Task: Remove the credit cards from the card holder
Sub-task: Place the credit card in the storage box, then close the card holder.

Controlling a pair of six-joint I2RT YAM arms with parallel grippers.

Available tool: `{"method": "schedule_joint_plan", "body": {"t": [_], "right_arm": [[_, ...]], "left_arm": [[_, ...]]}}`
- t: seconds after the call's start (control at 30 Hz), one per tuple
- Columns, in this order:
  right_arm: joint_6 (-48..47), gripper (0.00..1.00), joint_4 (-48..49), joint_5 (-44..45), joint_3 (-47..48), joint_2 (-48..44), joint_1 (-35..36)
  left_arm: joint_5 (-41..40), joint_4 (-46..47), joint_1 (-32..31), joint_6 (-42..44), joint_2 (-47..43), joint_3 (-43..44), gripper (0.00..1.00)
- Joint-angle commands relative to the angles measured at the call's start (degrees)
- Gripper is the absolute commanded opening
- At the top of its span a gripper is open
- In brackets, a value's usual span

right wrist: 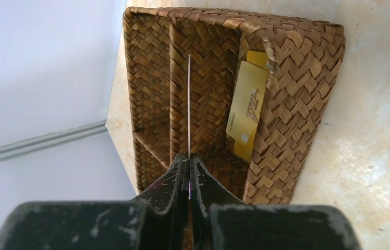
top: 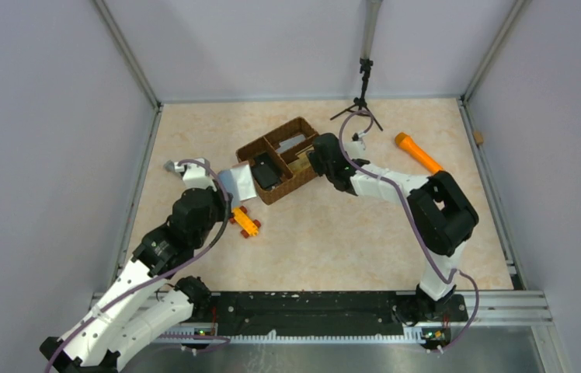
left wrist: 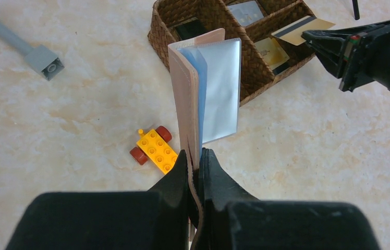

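Observation:
My left gripper is shut on the lower edge of the card holder and holds it upright above the table. The holder has a tan cover and a pale blue-grey inside, and it hangs slightly open. In the top view it sits just left of the woven basket. My right gripper is shut on a gold credit card with a black stripe. It holds the card over the basket, edge-on in the right wrist view. A yellow card leans inside one compartment.
The three-compartment basket also holds a thick black object and a grey card. A yellow toy brick car lies near the left gripper. A grey piece lies at left, an orange cylinder at right, and a tripod at the back.

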Motion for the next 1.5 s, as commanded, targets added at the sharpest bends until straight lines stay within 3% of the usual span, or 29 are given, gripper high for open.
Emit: {"method": "schedule_joint_plan", "body": {"t": [0.0, 0.1, 0.23, 0.37, 0.5, 0.67, 0.9, 1.03, 1.23, 1.47], "right_arm": [[3.4, 0.06, 1.4, 0.6, 3.8, 2.8, -0.3], [3.3, 0.32, 2.7, 0.5, 3.5, 2.8, -0.3], [2.1, 0.45, 3.8, 1.8, 1.0, -0.4, -0.3], [-4.8, 0.51, 3.3, 3.2, -1.4, -5.5, -0.4], [-16.3, 0.53, 6.0, 1.2, -6.7, -12.6, -1.4], [-33.9, 0.52, 12.8, -8.6, -17.5, -22.4, -4.4], [-54.3, 0.51, 5.6, -21.7, -25.4, -32.9, -6.8], [-59.1, 0.49, 2.7, -28.0, -28.9, -37.0, -6.9], [-60.4, 0.48, 8.7, -38.4, -35.1, -45.2, -6.9], [-58.3, 0.46, 11.6, -45.1, -36.6, -53.5, -6.9]], "left_arm": [[1.7, 4.0, 0.4, 0.8, 0.4, 0.5, 0.0], [2.0, 4.1, 0.6, 0.9, 0.3, 0.4, 0.0], [3.2, 4.4, 0.7, 0.9, 0.6, 0.5, 0.0], [5.1, 5.0, 0.8, 0.5, 1.5, 0.3, 0.0], [10.2, 7.0, 0.8, -0.4, 2.5, -0.2, 0.0], [20.0, 11.9, 0.9, -2.7, 5.0, -1.5, 0.0], [34.5, 23.1, 0.9, -9.5, 7.5, -4.3, 0.0], [42.0, 33.7, 1.0, -14.8, 8.4, -6.7, 0.0], [52.0, 48.5, 1.0, -23.4, 14.8, -9.0, 0.0], [58.7, 57.4, 0.9, -27.0, 25.5, -8.5, 0.0]]}}
